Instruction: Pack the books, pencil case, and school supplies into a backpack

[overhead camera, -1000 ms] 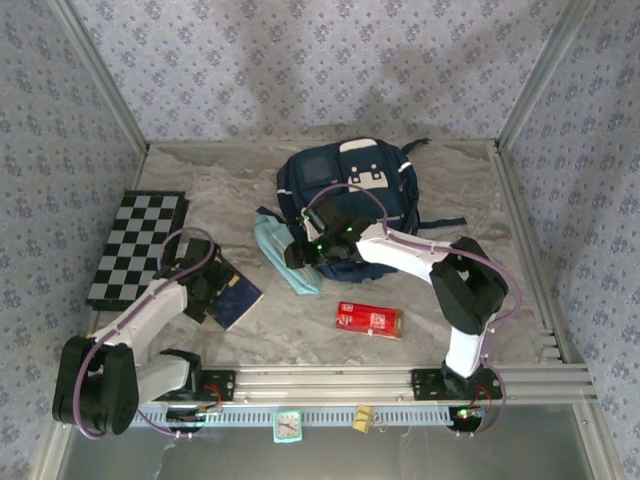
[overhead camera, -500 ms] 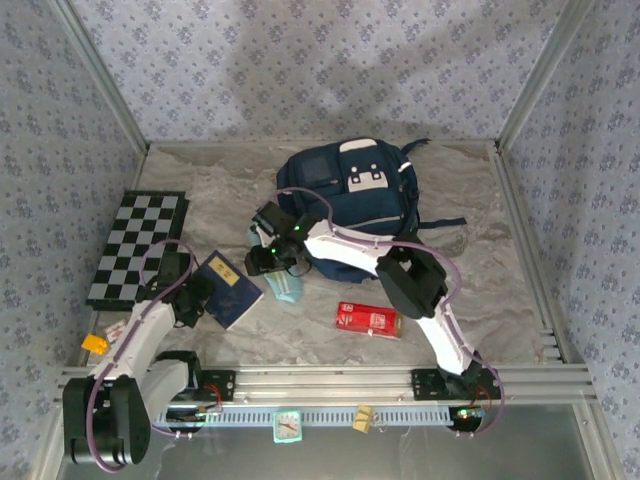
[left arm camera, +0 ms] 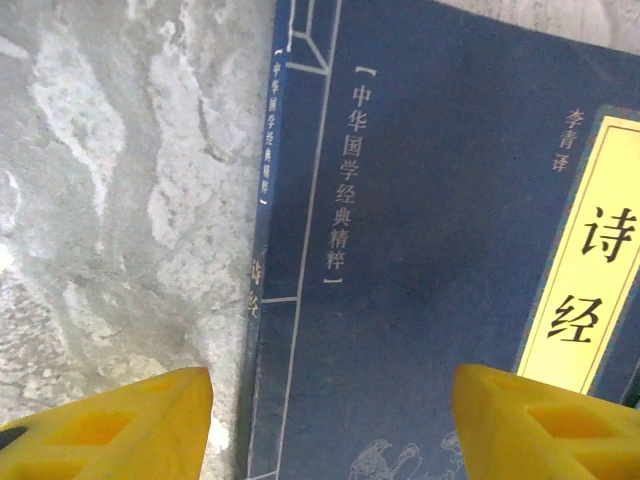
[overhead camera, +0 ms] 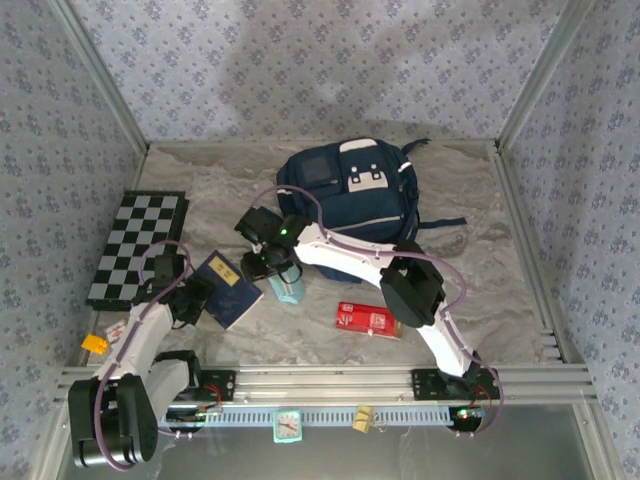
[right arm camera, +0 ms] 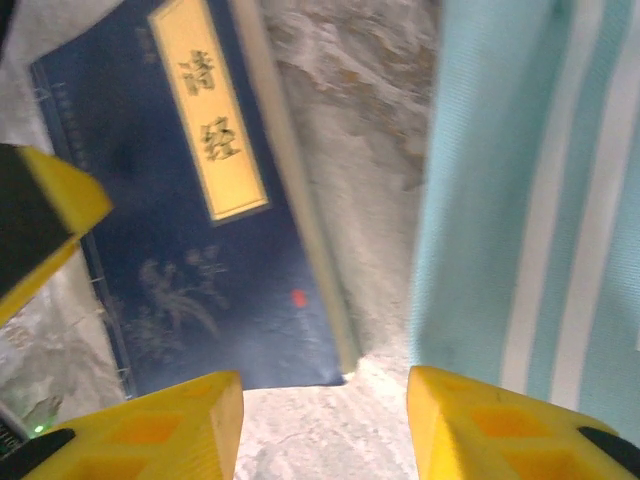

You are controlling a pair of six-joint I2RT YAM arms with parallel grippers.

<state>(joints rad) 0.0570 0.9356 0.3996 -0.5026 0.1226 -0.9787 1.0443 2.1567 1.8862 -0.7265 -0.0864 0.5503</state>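
A navy book (overhead camera: 229, 288) with a yellow label lies flat at the front left of the table. My left gripper (overhead camera: 196, 298) sits at its near-left edge. In the left wrist view that gripper (left arm camera: 330, 430) is open: one fingertip is over the table, the other over the navy book (left arm camera: 430, 250). My right gripper (overhead camera: 266, 262) hovers open between the book and the pale teal pencil case (overhead camera: 290, 288). In the right wrist view that gripper (right arm camera: 325, 420) has bare table between its fingertips, the book (right arm camera: 190, 230) on its left and the pencil case (right arm camera: 530, 200) on its right. The backpack (overhead camera: 350, 190) lies behind. The red box (overhead camera: 368, 319) lies front centre.
A black-and-white chessboard (overhead camera: 135, 247) lies along the left wall. The right arm's links arch over the table in front of the backpack. Metal frame rails border the table, and a small clock (overhead camera: 288, 425) sits on the near rail.
The right arm swung left from the backpack's front to the gap between book and pencil case. The left arm drew back toward the near left, uncovering the book's cover. Both sets of jaws narrowed.
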